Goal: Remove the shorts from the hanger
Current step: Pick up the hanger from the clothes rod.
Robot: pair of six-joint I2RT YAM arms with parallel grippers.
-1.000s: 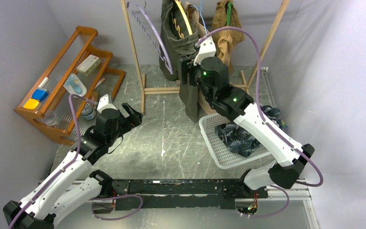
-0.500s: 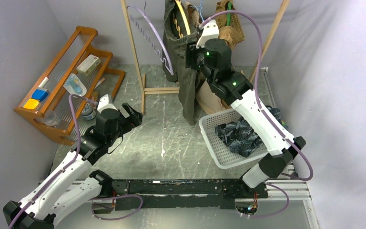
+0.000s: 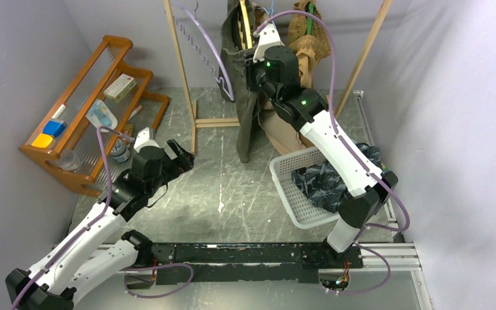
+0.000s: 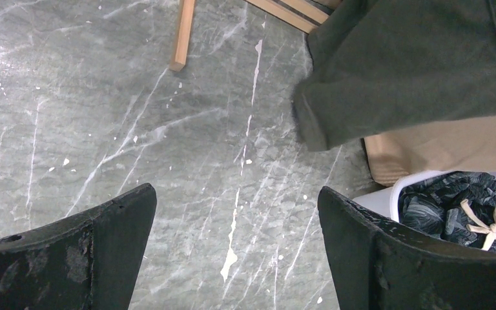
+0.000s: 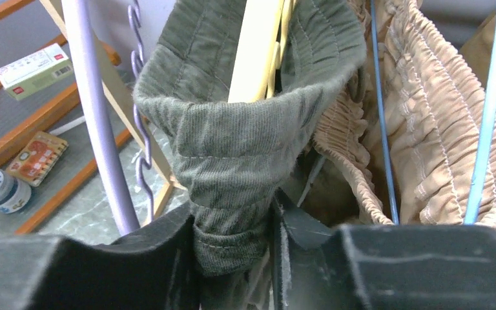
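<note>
The olive green shorts hang over a yellow plastic hanger on the rack. My right gripper is up at the waistband, shut on a fold of the olive cloth. Light beige shorts hang just right of it on a blue wire hanger. Tan-brown shorts hang further right. Dark navy printed shorts lie in the white basket. Low over the floor on the left, my left gripper stands open around nothing.
An empty purple hanger hangs left of the olive shorts. The wooden rack frame stands at the back. An orange shelf with small items stands at far left. The olive leg dangles over the floor.
My right arm has reached back to the waistband, its jaws closing on the olive cloth. The hanging leg swung left. The left arm has not moved.
</note>
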